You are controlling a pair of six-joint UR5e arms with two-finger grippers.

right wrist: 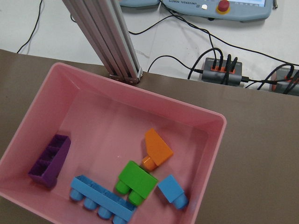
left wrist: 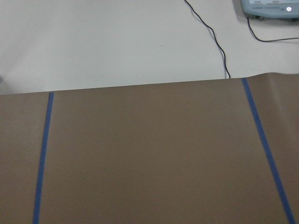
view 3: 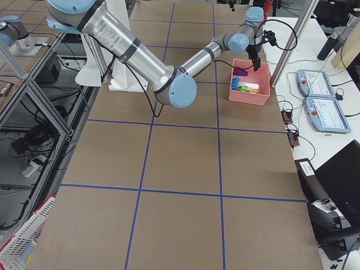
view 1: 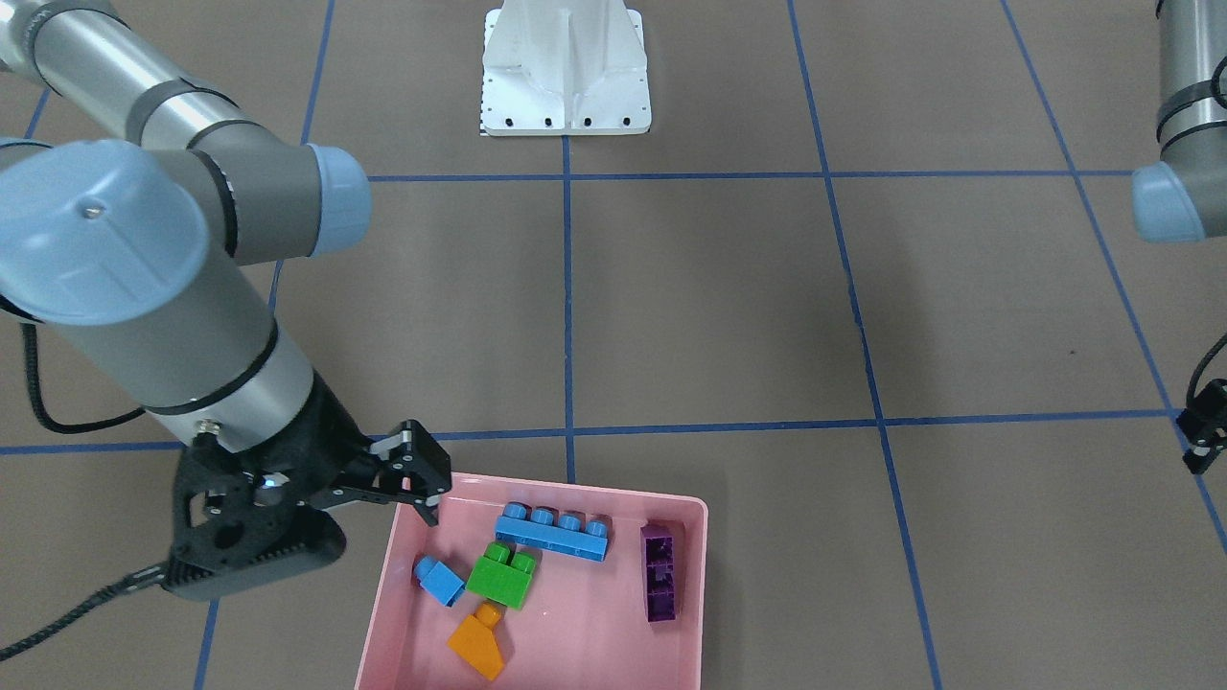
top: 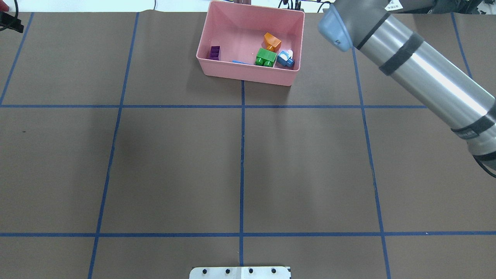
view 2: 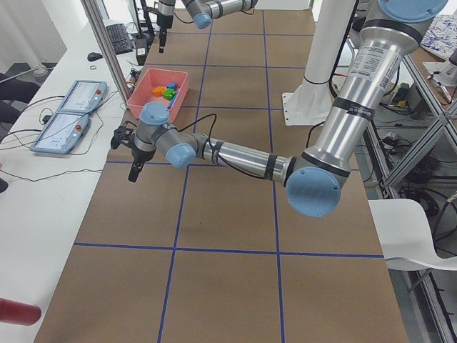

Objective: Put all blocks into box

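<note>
The pink box (view 1: 705, 575) stands at the table's far edge, across the middle line. Five blocks lie inside it: the long blue bar (view 1: 553, 534), the green brick (view 1: 501, 575), the small blue cube (view 1: 440, 580), the orange sloped brick (view 1: 477, 644) and the dark purple brick (view 1: 661, 572) on its side. My right gripper (view 1: 427, 494) hovers over the box's corner near the small blue cube, open and empty. My left gripper (view 1: 1203, 436) sits far off at the table's left edge, open and empty.
The white metal base (view 1: 566, 72) stands at the robot's side of the table. An aluminium post (right wrist: 110, 39), cables and control pendants lie just beyond the box. Brown table surface (top: 240, 166) with blue tape lines stretches between base and box.
</note>
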